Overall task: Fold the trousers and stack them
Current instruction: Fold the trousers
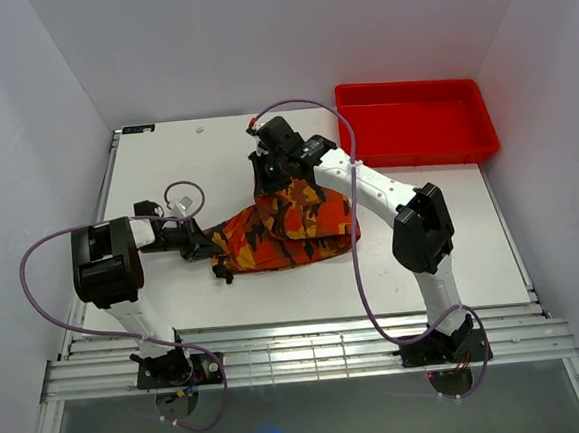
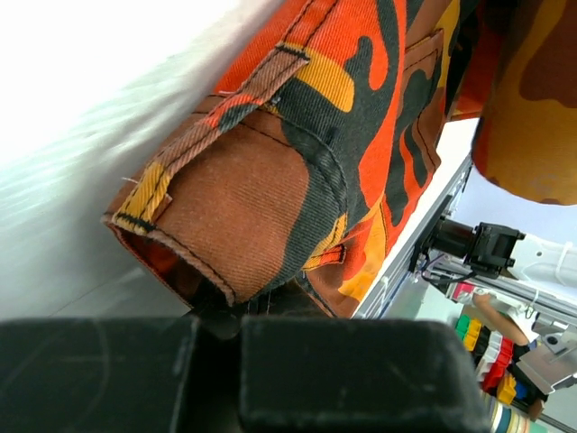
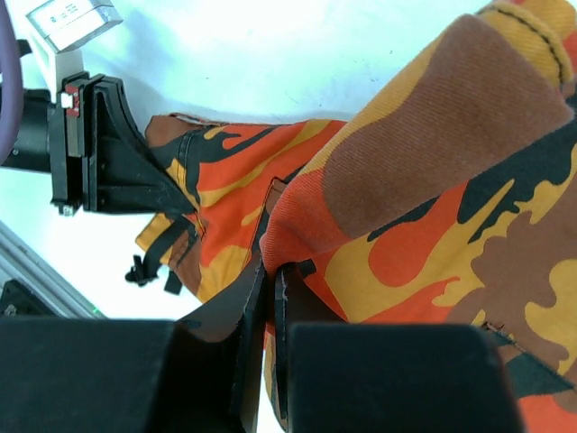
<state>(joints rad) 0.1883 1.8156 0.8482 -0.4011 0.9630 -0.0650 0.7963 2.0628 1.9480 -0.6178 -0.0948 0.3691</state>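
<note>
The trousers [image 1: 288, 229] are seen bunched on the table [image 1: 166, 171], near its middle, between the two arms. They are held in two places. The left gripper [image 1: 207, 243] is clamped on the cloth at the bundle's left end, low over the table; in the left wrist view a stitched brown hem or band edge is pinched between the closed fingers [image 2: 343, 370]. The right gripper [image 1: 282, 177] is clenched on a fold at the bundle's far side, and that part of the cloth is raised above the rest; in the right wrist view the fold is nipped between the narrow fingertips [image 3: 252, 316], with the left gripper visible beyond it, across the cloth.

A red tray [image 1: 420, 156] is set at the table's far right corner. Its red floor and walls are in view. The trousers lie outside it, well apart from its near wall; the tray is touched by neither gripper.
</note>
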